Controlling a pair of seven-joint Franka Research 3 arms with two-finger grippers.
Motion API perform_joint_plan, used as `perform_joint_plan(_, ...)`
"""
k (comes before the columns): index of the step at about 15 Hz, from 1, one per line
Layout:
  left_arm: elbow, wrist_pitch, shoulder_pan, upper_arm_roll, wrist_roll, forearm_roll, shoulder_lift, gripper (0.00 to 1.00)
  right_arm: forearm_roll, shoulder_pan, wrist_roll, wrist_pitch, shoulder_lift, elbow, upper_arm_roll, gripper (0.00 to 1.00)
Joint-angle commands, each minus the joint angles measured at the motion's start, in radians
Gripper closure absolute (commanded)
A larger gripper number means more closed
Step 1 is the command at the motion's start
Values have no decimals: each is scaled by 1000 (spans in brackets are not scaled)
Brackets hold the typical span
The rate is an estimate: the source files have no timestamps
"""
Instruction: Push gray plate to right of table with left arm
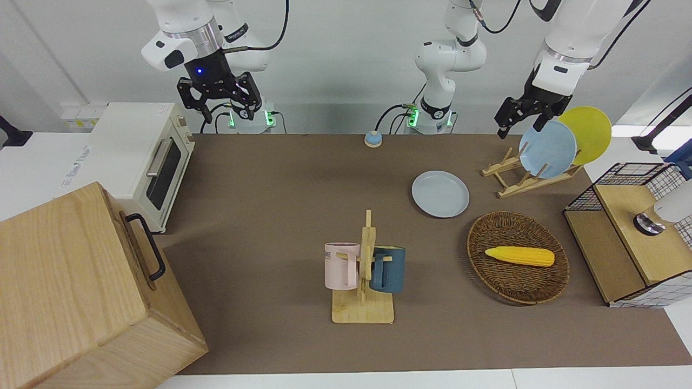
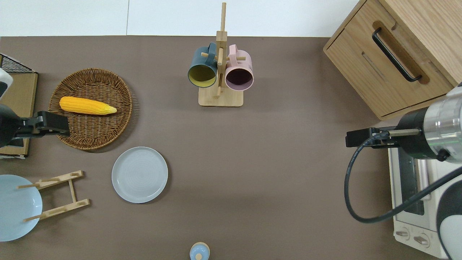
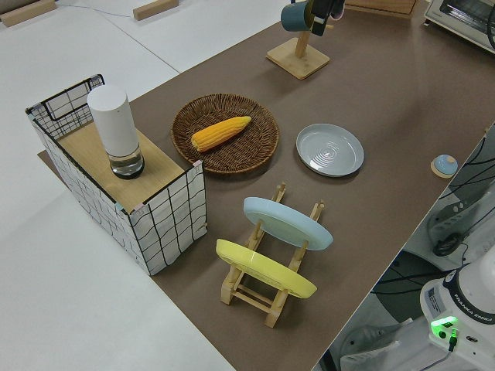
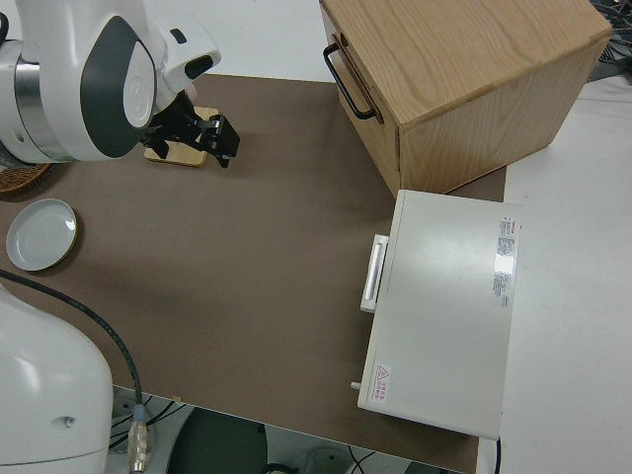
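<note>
Showing the round, pale bluish-gray plate flat on the long matte-brown worktop, toward the left arm's end, with nothing touching it. Taking the overhead view as the dial, twelve o'clock being farthest from the robots: places the dark woven wicker basket at about eleven o'clock of that plate, near but apart, with a yellow corn cob lying in it. Puts the slatted wooden plate rack at about eight o'clock, carrying a stronger sky-blue plate and a round yellow plate, both on edge. Sets the wooden mug stand, with its teal mug and pink mug, at about one o'clock, well apart. Finds the black left gripper of the white jointed left arm up in the air over the nine o'clock rim of the basket, at about ten o'clock of the pale bluish-gray plate, fingers spread with nothing between them. Leaves the right arm parked, the black right gripper spread as well.
</note>
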Motion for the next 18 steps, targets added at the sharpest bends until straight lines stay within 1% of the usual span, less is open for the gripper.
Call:
perform_joint_plan(1,4,-13,-7,5,-2,-6,-4,0,16,-6,2,-5,6,14,4,5)
perform_joint_plan(5,-20,-11,-7,2,6,-6,-19,0,16,-6,2,-7,6,14,4,5)
perform_joint_plan(9,-114,-10,-5,5,9,-8,-83,0,16,-6,2,-7,6,14,4,5)
perform_joint_plan(11,-158,4,-5,16,10,-8,-111,0,16,-6,2,-7,6,14,4,5)
perform_joint_plan(12,-171,6,-5,26,10,-8,-119,0,16,-6,2,-7,6,14,4,5)
perform_joint_plan(13,-174,7,-7,46,10,-13,-120,2,16,-6,2,-7,5,14,4,5)
perform_joint_plan(15,-227,67,-7,65,10,-17,-142,9,16,-6,2,-7,6,14,4,5)
perform_joint_plan(16,-234,82,-8,72,12,-20,-146,11,16,-6,2,-5,6,14,4,5)
perform_joint_plan(18,-240,85,-8,73,13,-28,-133,9,16,-6,2,-7,6,14,4,5)
